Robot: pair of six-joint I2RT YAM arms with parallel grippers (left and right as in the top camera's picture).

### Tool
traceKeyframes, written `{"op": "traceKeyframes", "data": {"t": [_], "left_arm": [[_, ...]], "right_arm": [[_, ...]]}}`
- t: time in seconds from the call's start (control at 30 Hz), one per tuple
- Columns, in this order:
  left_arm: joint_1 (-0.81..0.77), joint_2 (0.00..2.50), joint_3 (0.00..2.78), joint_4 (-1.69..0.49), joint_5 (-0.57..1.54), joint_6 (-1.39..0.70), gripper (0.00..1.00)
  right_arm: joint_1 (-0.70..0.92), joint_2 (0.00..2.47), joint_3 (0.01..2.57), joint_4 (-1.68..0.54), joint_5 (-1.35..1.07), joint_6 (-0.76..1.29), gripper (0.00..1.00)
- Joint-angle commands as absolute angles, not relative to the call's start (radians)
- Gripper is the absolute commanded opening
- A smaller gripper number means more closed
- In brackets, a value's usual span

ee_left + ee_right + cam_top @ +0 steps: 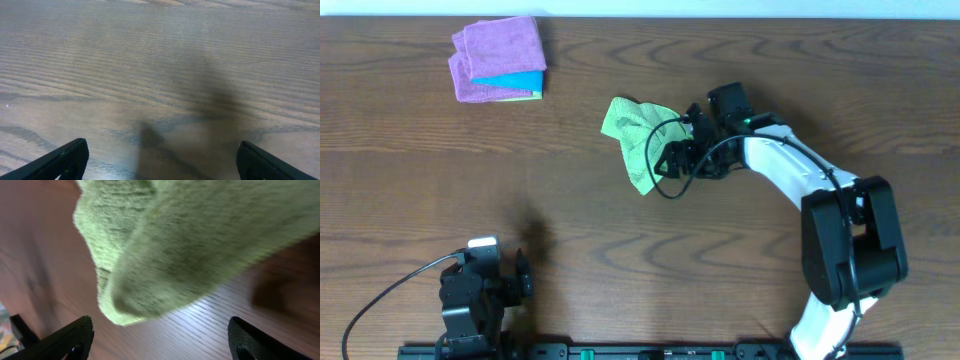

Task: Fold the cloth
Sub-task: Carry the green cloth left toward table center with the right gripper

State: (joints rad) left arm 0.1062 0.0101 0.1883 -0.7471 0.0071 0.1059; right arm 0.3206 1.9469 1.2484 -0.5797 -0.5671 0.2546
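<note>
Centrally on the wooden table [620, 250], slightly towards its far edge, lies the green cloth [638, 132], crumpled into an irregular bunch with one tapering corner trailing towards the robot; it is not folded. From the near right corner of the table the right arm reaches across, and the right gripper [670, 158] sits at the cloth's right edge, touching or overlapping it as seen from above. In the right wrist view the cloth [190, 240], blurred, fills the upper frame, bulging down towards the right gripper [160, 342]; its two fingers [70, 340] stand wide apart at the lower corners, so the jaws are parted and clamp nothing, with bare table [225, 315] between them. At the near left edge rests the left gripper [510, 280], well apart from the cloth. In the left wrist view the left gripper [160, 165] likewise has its fingers [65, 157] spread wide over bare wood grain [160, 60], holding nothing. At the far left corner of the table sits a stack of folded cloths [500, 58], purple over blue, well apart from the green cloth
</note>
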Motion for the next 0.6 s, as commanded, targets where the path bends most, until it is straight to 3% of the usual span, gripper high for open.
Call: {"op": "traceKeyframes", "data": {"t": [0.0, 0.4, 0.57], "left_arm": [[0.101, 0.004, 0.167, -0.757, -0.01, 0.116, 0.95], [0.101, 0.004, 0.167, -0.757, -0.01, 0.116, 0.95], [0.101, 0.004, 0.167, -0.757, -0.01, 0.116, 0.95]], "right_arm": [[0.365, 1.924, 1.227, -0.535, -0.611, 0.323, 0.84], [0.434, 1.933, 1.226, -0.381, -0.553, 0.402, 0.8], [0.438, 1.946, 1.226, -0.369, -0.55, 0.416, 0.73]]}}
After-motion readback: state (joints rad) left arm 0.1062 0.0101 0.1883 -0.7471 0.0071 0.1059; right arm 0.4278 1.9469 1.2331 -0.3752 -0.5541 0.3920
